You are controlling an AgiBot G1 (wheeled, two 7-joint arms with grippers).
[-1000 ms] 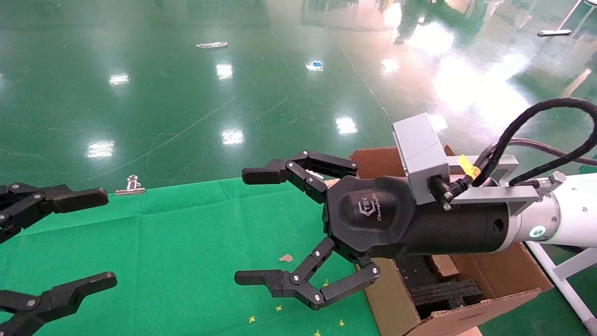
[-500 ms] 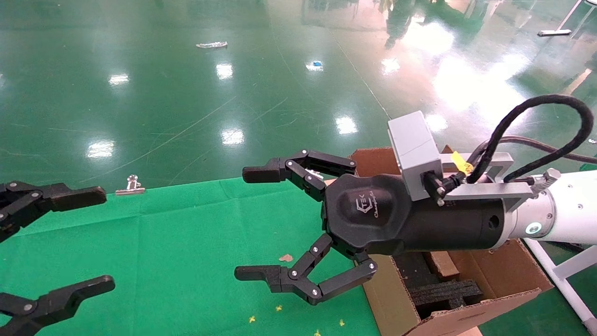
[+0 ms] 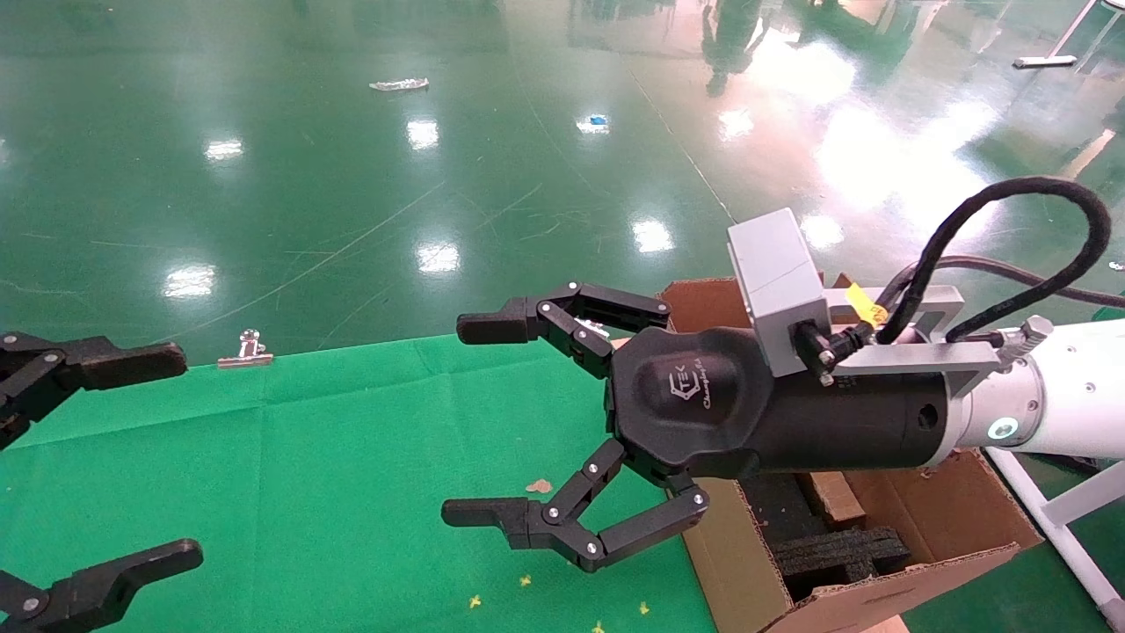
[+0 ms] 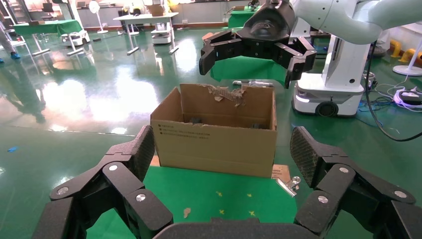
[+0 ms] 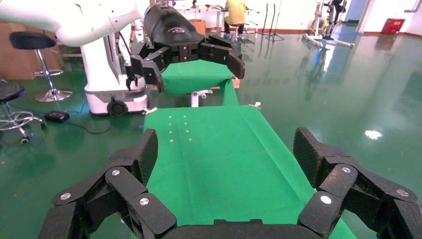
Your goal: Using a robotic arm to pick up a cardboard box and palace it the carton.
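My right gripper (image 3: 472,424), on the white arm with the grey camera block (image 3: 778,286), hangs open and empty over the green cloth, just left of the carton (image 3: 738,563). The carton stands at the table's right end with its flaps up and black foam (image 3: 835,554) inside. A small brown cardboard piece (image 3: 831,497) lies in the carton beside the foam; it looks like the cardboard box, mostly hidden under my right arm. In the left wrist view the carton (image 4: 214,144) faces me with the right gripper (image 4: 249,69) above it. My left gripper (image 3: 176,455) is open at the far left.
A metal clip (image 3: 246,349) holds the green cloth (image 3: 352,457) at the table's far edge. A brown scrap (image 3: 539,485) and small yellow marks (image 3: 525,580) lie on the cloth. Glossy green floor lies beyond. A white stand leg (image 3: 1055,527) runs right of the carton.
My left gripper has opened a little wider. The right arm has eased slightly left; its fingers stay spread the same.
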